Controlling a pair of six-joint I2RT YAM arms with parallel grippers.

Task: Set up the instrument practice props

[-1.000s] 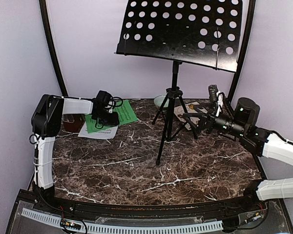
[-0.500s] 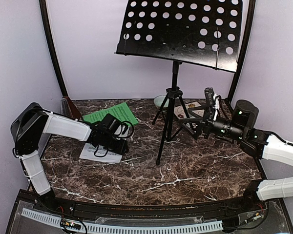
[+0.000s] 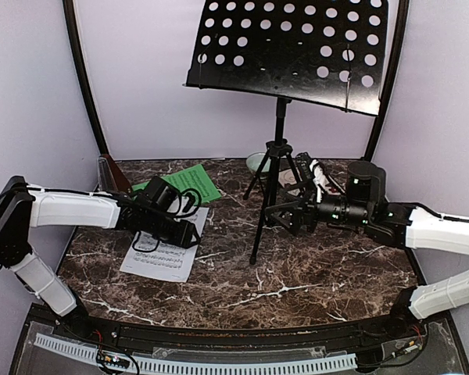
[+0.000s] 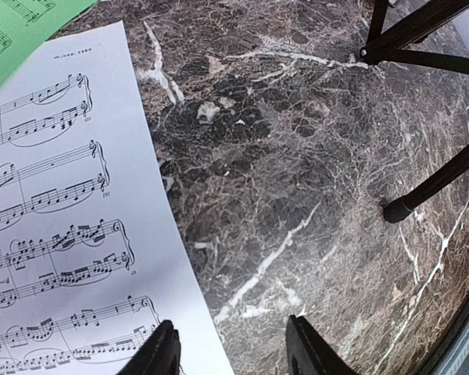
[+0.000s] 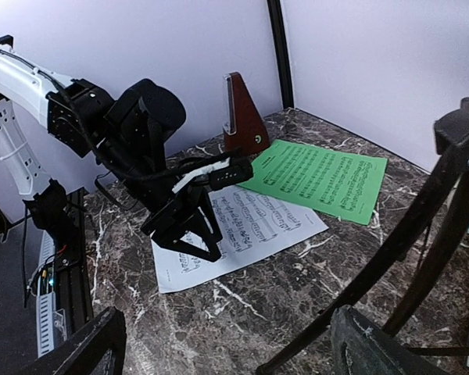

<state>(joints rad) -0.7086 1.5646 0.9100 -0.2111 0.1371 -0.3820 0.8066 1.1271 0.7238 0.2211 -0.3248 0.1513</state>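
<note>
White sheet [image 3: 160,254], dragged off the green sheet [image 3: 189,181] to lower left by the left gripper [image 3: 186,236], jaws spread, lies ready for lifting; right gripper [image 3: 284,219], released, has neared the stand [image 3: 277,156].

Black stand [image 3: 279,148] upright mid-table; white sheet [image 3: 162,258] flat beside green sheet [image 3: 195,180]; metronome [image 5: 238,117] upright, far-left corner.

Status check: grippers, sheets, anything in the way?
Left gripper open, over edge of white sheet. Right gripper open, at music stand legs. Green sheet flat on marble; neither on stand yet.
</note>
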